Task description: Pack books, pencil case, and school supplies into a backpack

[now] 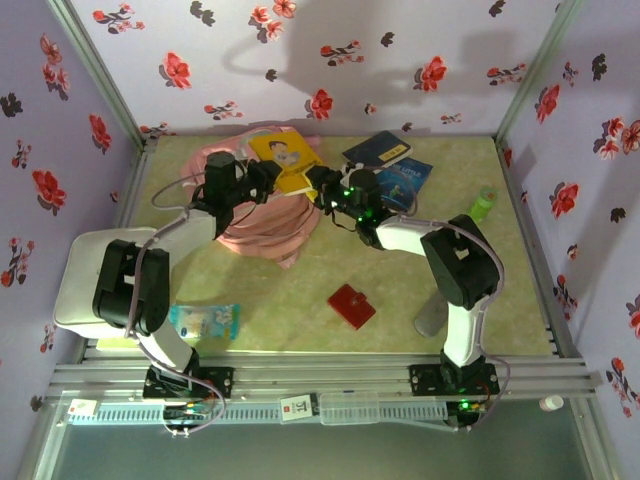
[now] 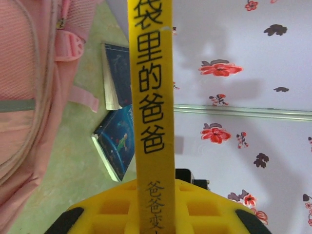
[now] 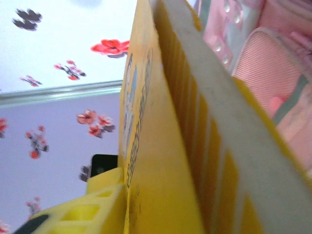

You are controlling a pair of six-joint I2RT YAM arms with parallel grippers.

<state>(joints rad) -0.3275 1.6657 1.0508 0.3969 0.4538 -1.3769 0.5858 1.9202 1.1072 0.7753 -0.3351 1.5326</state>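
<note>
The bright yellow book [image 1: 285, 160] hangs over the pink backpack [image 1: 265, 228] at the back of the table. My left gripper [image 1: 264, 180] is shut on it, the black-lettered spine [image 2: 153, 97] standing up between the fingers of that gripper [image 2: 156, 197]. My right gripper [image 1: 320, 186] holds the book's other side, a yellow finger [image 3: 83, 209] pressed to the cover [image 3: 161, 161]; its other finger is hidden. The navy book [image 1: 377, 150] and the starry blue book [image 1: 405, 183] lie to the right. The red square piece [image 1: 351, 305] and grey pouch [image 1: 432, 318] lie in front.
A flat pale blue printed pouch [image 1: 205, 320], perhaps the pencil case, lies at the front left by the left arm's base. A green object [image 1: 483, 206] rests near the right wall. Flowered walls close in three sides. The backpack [image 2: 24, 97] lies close on the left gripper's left.
</note>
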